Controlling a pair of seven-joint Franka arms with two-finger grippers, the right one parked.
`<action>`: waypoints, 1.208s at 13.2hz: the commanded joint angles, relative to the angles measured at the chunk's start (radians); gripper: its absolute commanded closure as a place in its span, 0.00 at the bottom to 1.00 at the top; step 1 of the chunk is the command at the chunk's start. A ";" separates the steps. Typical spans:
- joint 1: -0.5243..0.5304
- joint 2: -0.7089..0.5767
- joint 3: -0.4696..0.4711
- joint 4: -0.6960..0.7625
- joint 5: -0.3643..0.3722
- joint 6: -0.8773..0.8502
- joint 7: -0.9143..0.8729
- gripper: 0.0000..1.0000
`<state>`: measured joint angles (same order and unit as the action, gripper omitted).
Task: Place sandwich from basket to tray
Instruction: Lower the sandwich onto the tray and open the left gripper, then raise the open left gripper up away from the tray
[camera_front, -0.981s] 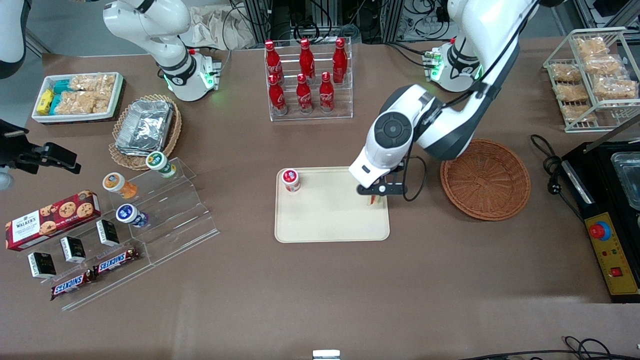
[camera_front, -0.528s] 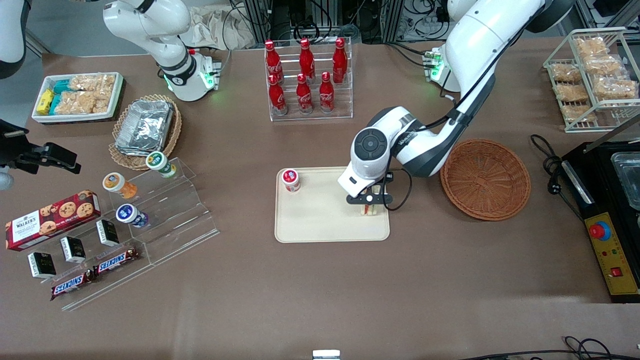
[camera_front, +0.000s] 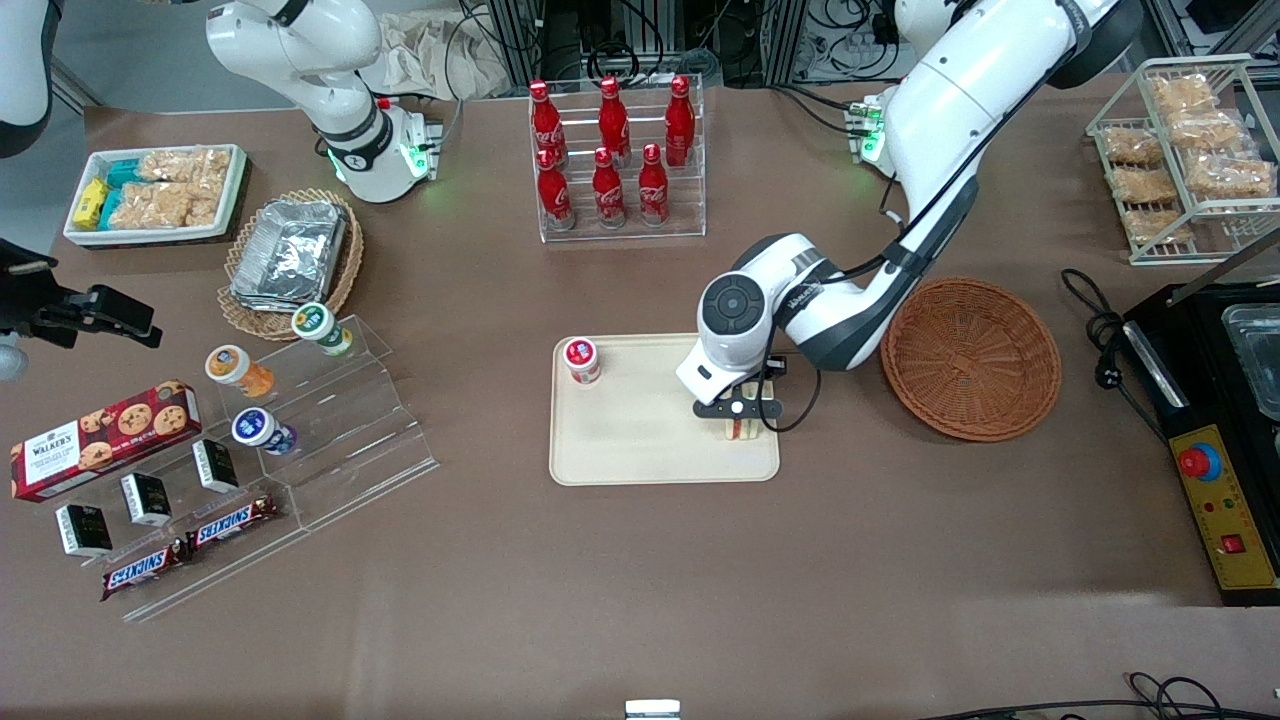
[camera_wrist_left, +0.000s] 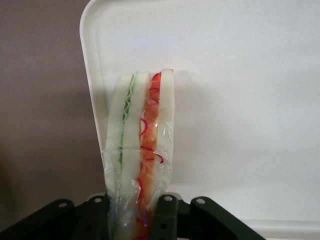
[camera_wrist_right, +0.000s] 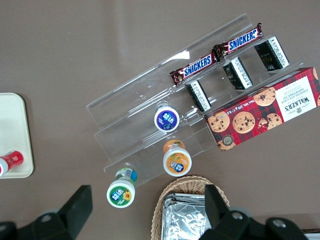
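Front view: the pincer (camera_front: 740, 409) is seen low over the tray (camera_front: 640, 440), at the tray's end nearest the basket (camera_front: 971, 358). The sandwich (camera_front: 740, 428) is held on edge beneath it, over the tray and close to its rim. Whether the sandwich is touching the tray surface cannot be told from here. The basket is seen with nothing in it, on the bench (camera_front: 640, 580) toward the working arm's end, near the tray but apart from it. A small red-lidded cup (camera_front: 581, 360) is seen standing on the tray at its other end, well apart from the sandwich. A rack of red bottles (camera_front: 612, 150) is set farther from the camera than the tray.

Left wrist view: the sandwich (camera_wrist_left: 140, 150) is clamped between the pincer's (camera_wrist_left: 134, 215) two dark fingers (camera_wrist_left: 165, 212), so the pincer is closed on it. Clear wrap is seen around the wedge, with green filling in one layer and red in the other. The tray's (camera_wrist_left: 235, 100) pale floor is seen under it, the rounded rim just beside the wedge.

Right wrist view: a clear stepped stand (camera_wrist_right: 185, 100) with snack bars and a cookie box (camera_wrist_right: 265, 110) is shown, plus a corner of the tray (camera_wrist_right: 12, 130).
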<state>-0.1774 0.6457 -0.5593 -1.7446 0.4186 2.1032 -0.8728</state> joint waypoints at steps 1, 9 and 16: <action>-0.007 0.019 -0.001 0.025 0.029 0.012 -0.041 0.09; 0.003 -0.064 -0.004 0.045 0.011 0.001 -0.152 0.00; 0.087 -0.253 -0.004 0.184 -0.130 -0.245 -0.172 0.00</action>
<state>-0.1139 0.4252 -0.5600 -1.6106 0.3233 1.9367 -1.0332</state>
